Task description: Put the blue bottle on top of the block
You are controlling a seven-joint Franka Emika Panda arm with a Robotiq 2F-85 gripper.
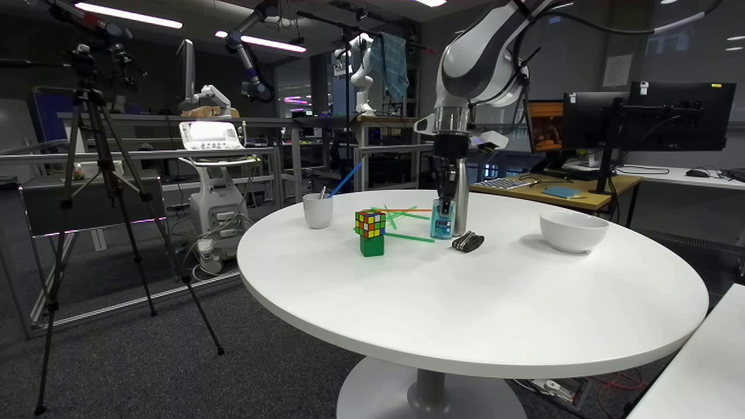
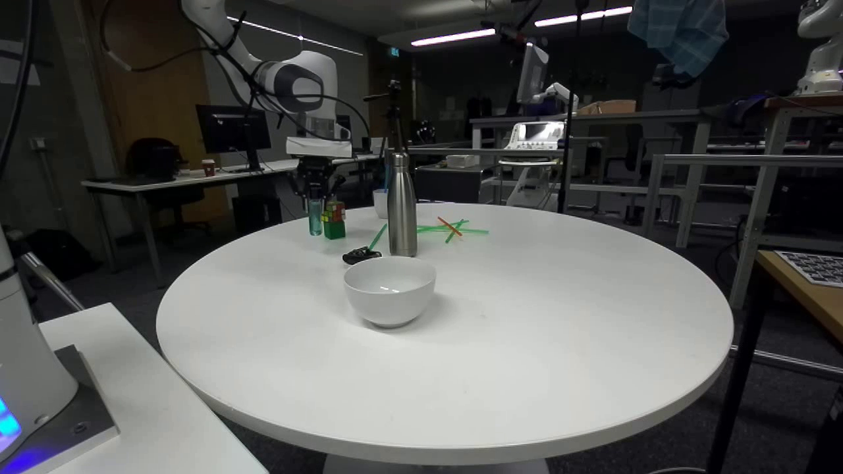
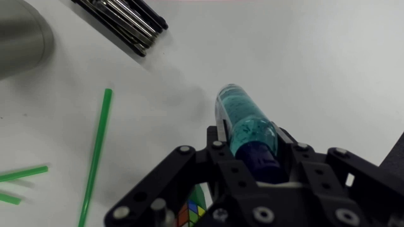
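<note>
Pinching the blue bottle (image 3: 249,126) right now in the gripper (image 3: 252,134), with both jaws pressed to its sides just below the dark cap (image 3: 259,159). Holding it roughly upright, cap uppermost, clear of the round white table (image 1: 465,314). Looking across to the green block (image 1: 372,245) in an exterior view, with a puzzle cube (image 1: 371,223) stacked on top, standing on that same table with a visible gap to the bottle. Catching just a corner of that pair in the wrist view, mostly hidden behind the jaws.

Reading outward now, finding a loose green straw (image 3: 97,148) flat on the table, then a folding tool (image 3: 124,23) in black and steel, lying near the upright steel flask (image 2: 402,214). Noting an orange straw (image 1: 398,210), too, crossed with more green straws (image 1: 416,216). Spotting the white bowl (image 2: 390,299), well apart from the bottle in both exterior views, and the white cup (image 1: 318,212) beyond the cube, with a blue straw (image 1: 346,179) leaning out.

Lifting the gaze past the table, taking in a tripod (image 1: 105,154) with spread legs, a white console cart (image 1: 214,198), dark monitors (image 1: 687,129) above a desk (image 1: 628,184), and, deep in the room, another white robot arm (image 1: 363,78) with a blue cloth (image 1: 392,65) hanging beside it.
</note>
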